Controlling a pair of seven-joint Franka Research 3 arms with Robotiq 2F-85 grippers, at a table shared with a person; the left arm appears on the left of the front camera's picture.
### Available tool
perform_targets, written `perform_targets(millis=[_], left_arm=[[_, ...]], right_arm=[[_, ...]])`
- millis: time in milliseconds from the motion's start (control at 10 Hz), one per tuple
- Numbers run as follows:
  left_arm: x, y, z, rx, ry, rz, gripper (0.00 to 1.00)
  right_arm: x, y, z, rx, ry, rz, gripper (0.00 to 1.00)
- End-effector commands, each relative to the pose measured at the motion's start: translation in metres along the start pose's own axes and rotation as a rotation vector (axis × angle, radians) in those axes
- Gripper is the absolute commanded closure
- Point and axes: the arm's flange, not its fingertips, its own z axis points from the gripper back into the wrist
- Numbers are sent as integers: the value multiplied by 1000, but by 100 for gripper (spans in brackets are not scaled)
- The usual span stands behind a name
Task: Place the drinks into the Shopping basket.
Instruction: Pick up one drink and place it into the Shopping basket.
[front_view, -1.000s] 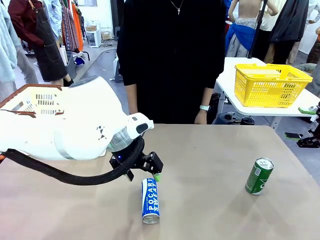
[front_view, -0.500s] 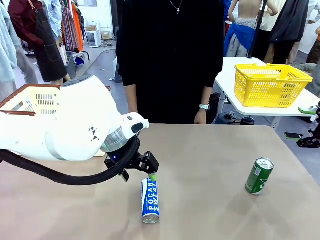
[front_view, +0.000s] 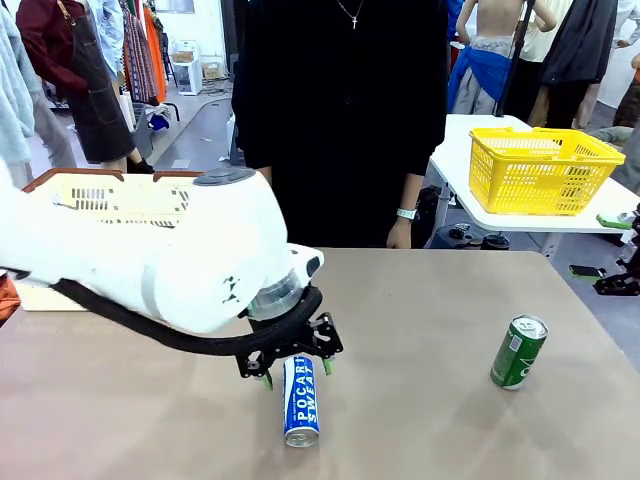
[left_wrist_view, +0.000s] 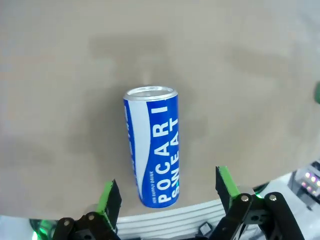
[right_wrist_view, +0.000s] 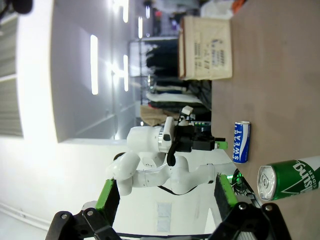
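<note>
Behind L arm (front_view: 190, 265), Shopping basket (front_view: 110, 203) part-hidden

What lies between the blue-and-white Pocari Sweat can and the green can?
Nothing; in the front view, bare tan tabletop separates blue-and-white can from green can.

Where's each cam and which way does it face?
Front: fixed between the arms, facing across the table at the person; left arm with the open left tool at the blue can.
Left wrist: behind the left tool, looking down past its fingers at that can.
Right wrist: behind the open right tool, rolled sideways, facing the green can.
Shared: all three show the blue can.
</note>
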Motion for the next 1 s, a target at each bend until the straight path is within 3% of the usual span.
perform_targets(millis=[0, 400, 700, 900], left_arm=[[15, -20, -10, 70, 20, 18, 0], [30, -24, -63, 207, 60, 15, 0], [28, -30, -78, 251, 58, -14, 0], [25, -29, -76, 258, 37, -33, 100]], right_arm=[[0, 4, 2, -7, 14, -6, 0], [0, 4, 2, -7, 14, -6, 0], [0, 4, 2, -7, 14, -6, 0], [0, 4, 2, -7, 14, -6, 0]])
